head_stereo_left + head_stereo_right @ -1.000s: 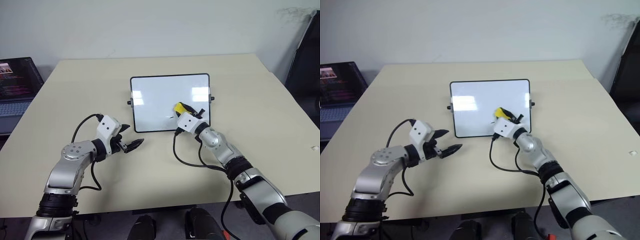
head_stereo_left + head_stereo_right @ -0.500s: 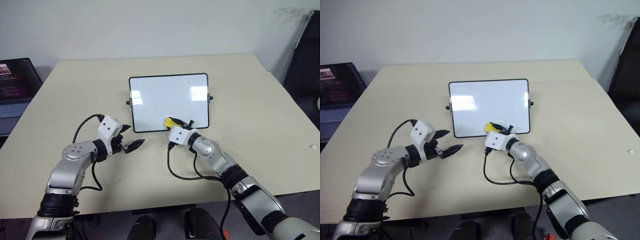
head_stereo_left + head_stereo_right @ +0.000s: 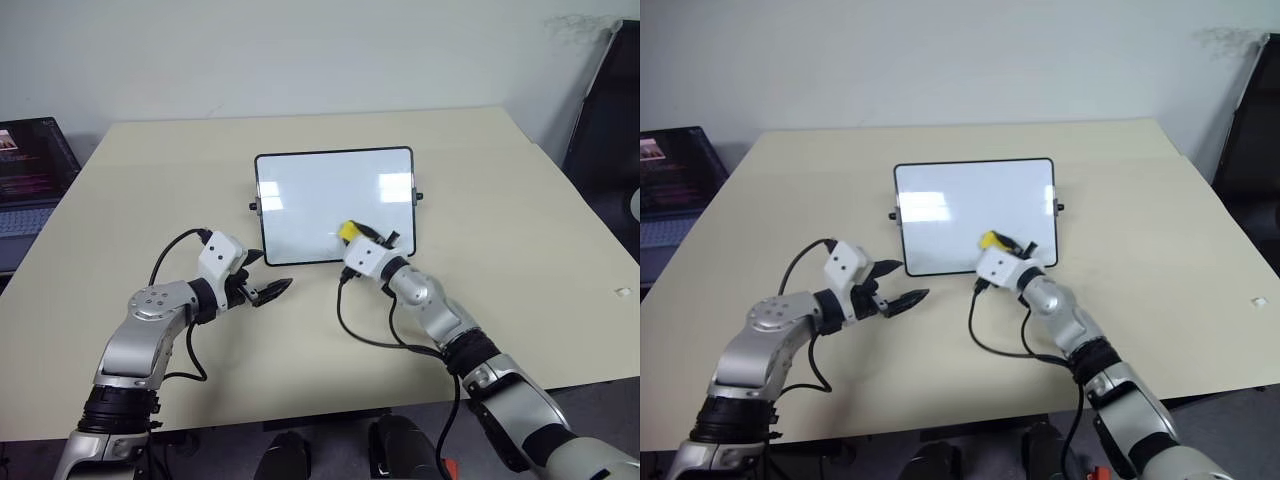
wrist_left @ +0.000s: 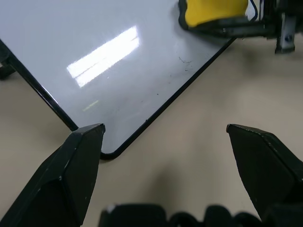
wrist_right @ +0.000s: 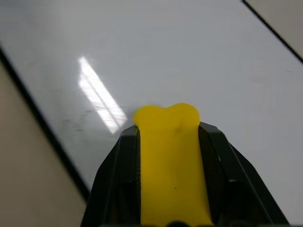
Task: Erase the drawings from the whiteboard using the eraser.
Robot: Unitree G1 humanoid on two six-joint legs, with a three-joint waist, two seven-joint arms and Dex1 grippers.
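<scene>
On the lower part of the glossy white black-framed whiteboard [image 3: 334, 205], which stands propped up mid-surface, the small yellow block eraser [image 3: 350, 231] sits pinched in the right tool [image 5: 169, 137]. No drawings are legible; the board's face stretches up and leftward from the eraser. The left tool [image 3: 262, 293], spread and empty, hovers just off the lower-left corner.

The whiteboard [image 3: 320, 195] is glossy white with a thin black frame, on a pale beige desk [image 3: 150, 190]. The eraser [image 3: 349, 231] is bright yellow, gripped between black fingers [image 5: 118, 175] of the right hand [image 3: 372, 240].
</scene>
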